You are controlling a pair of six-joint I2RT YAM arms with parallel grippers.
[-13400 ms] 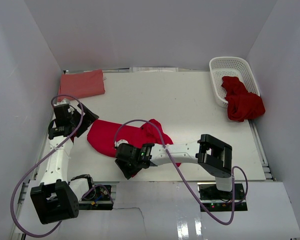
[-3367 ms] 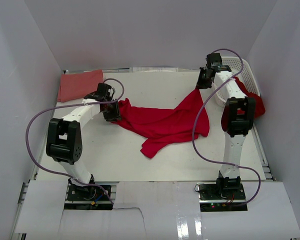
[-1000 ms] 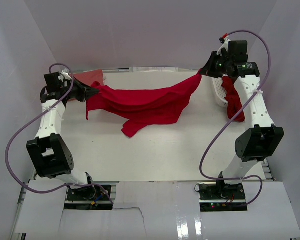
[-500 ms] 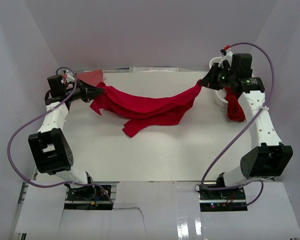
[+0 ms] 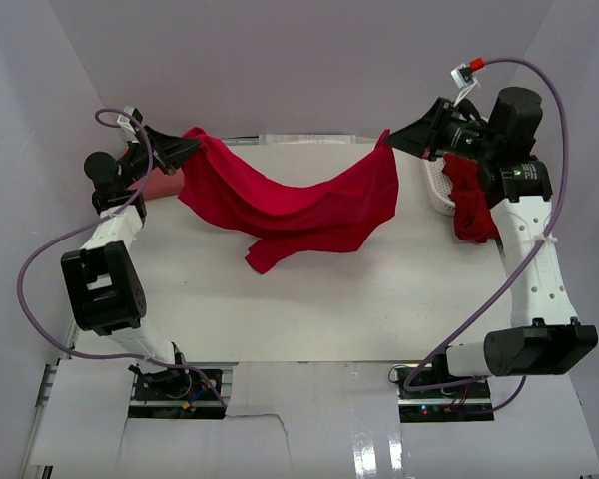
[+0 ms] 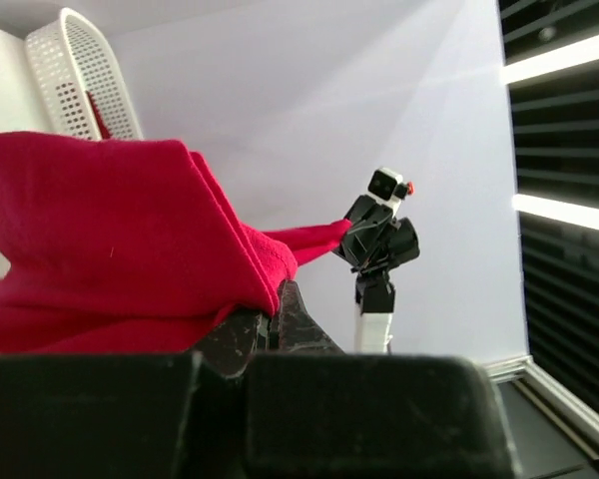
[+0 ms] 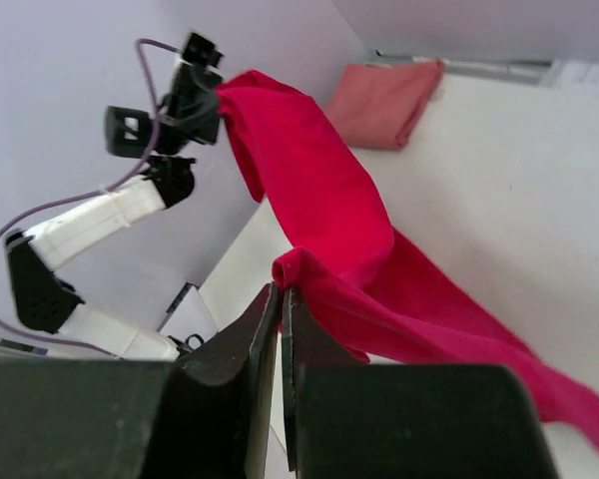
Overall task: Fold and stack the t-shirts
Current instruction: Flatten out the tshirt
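Left gripper [image 5: 192, 148] and right gripper [image 5: 391, 140] each clamp one end of the bright crimson cloth t-shirt [image 5: 299, 205], held aloft over the far edge of the white table [image 5: 379, 299] with its middle sagging. To spread it well, I judge both should draw apart evenly, then lower the dangling hem first, toward the near edge.

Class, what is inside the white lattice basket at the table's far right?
A crumpled red t-shirt lies in the basket and spills over its near end. The right arm covers most of the basket, so anything else inside cannot be seen.
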